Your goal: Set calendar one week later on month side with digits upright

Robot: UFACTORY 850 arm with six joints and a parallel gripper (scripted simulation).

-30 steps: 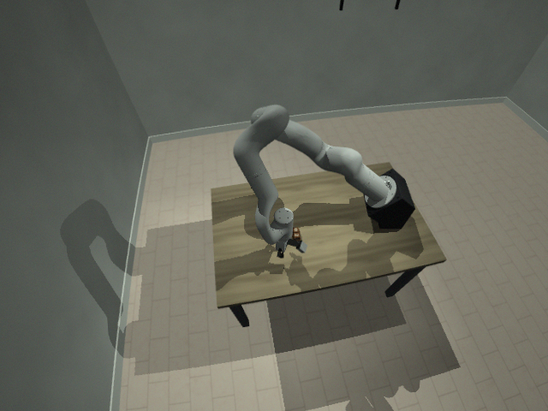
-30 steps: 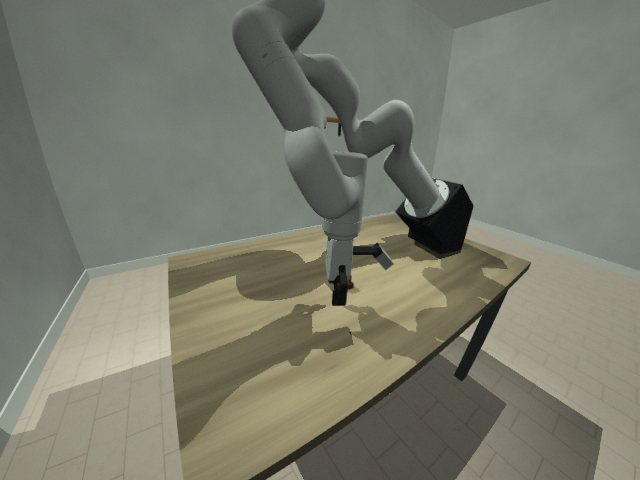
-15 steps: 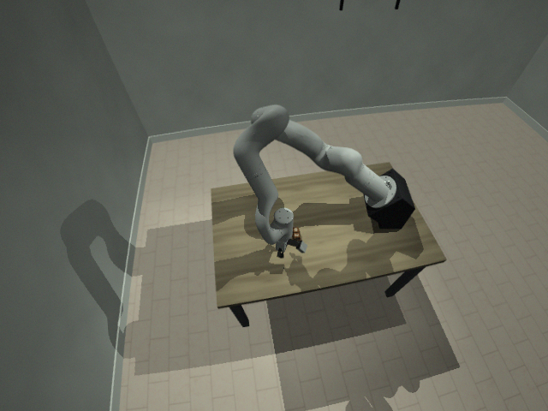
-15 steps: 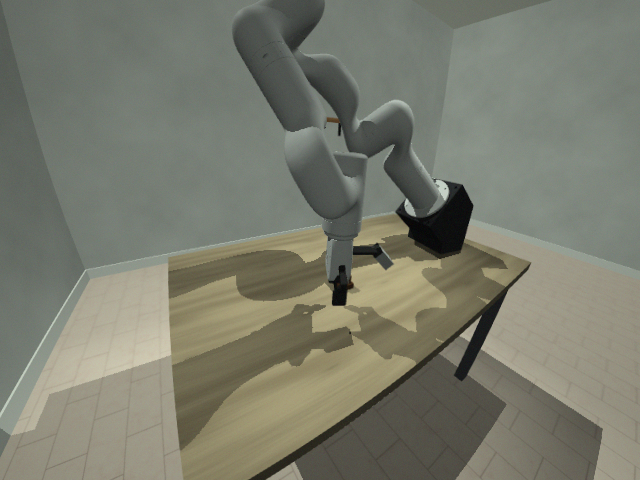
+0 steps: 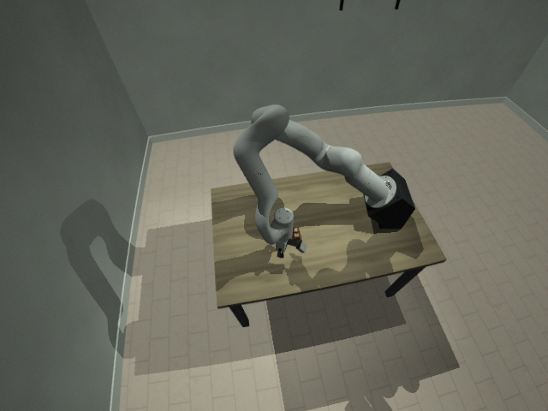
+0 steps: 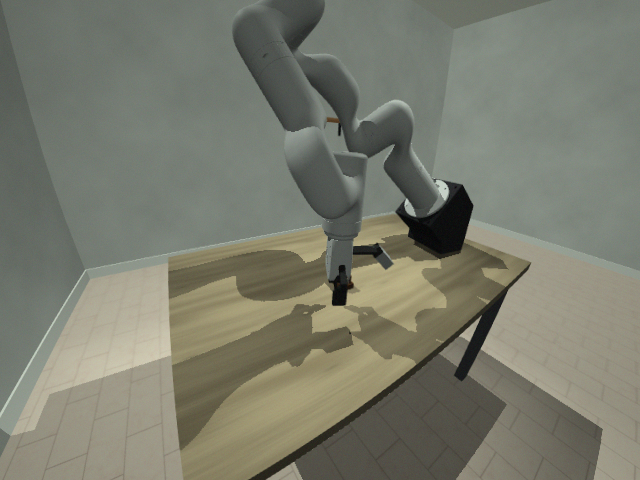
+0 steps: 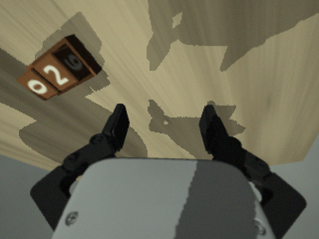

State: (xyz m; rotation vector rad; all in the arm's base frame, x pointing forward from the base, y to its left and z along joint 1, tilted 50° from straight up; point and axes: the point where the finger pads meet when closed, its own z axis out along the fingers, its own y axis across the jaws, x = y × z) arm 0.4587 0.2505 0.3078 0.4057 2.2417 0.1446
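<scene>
The calendar is a small brown tray with two cubes side by side, at the upper left of the wrist view. From this side I see white digits: a 0 on the left cube, a 2 on the right cube, and a digit like a 6 or 9 on a darker face behind. My gripper is open and empty, over bare table to the right of the calendar. In the top view the calendar peeks out beside the gripper. In the exterior view the gripper hides most of it.
The black robot base stands at the table's far right corner. The wooden table carries the arm's shadows. The table's edges are well away from the calendar.
</scene>
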